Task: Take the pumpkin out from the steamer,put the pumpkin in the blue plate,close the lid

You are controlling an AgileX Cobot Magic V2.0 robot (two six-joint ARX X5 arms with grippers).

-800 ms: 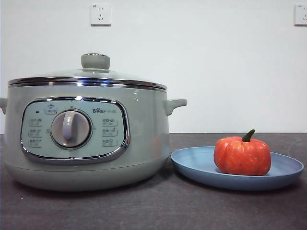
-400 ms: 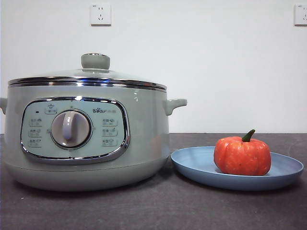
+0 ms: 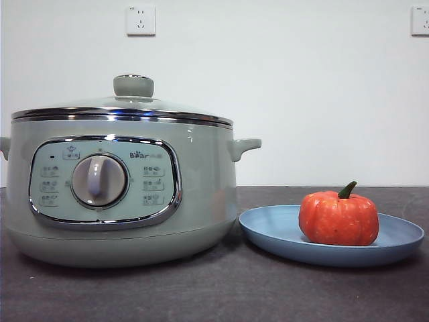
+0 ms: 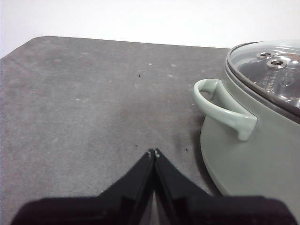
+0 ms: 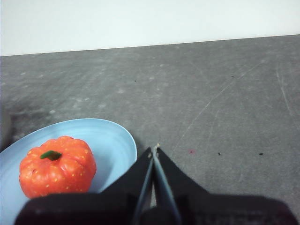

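The pale grey-green steamer [image 3: 120, 194] stands at the left with the glass lid [image 3: 124, 107] resting closed on it. The orange-red pumpkin [image 3: 338, 218] sits upright in the blue plate [image 3: 268, 231] to the right of the steamer. Neither arm shows in the front view. My left gripper [image 4: 153, 153] is shut and empty above the table, beside the steamer's side handle [image 4: 222, 110]. My right gripper [image 5: 153, 150] is shut and empty, hovering by the rim of the blue plate [image 5: 115, 140], a little apart from the pumpkin [image 5: 57, 166].
The dark grey table [image 3: 221, 288] runs to a white wall with two sockets [image 3: 141, 20]. The left wrist view shows open table [image 4: 84, 103] beside the steamer. The right wrist view shows open table [image 5: 225, 108] beyond the plate.
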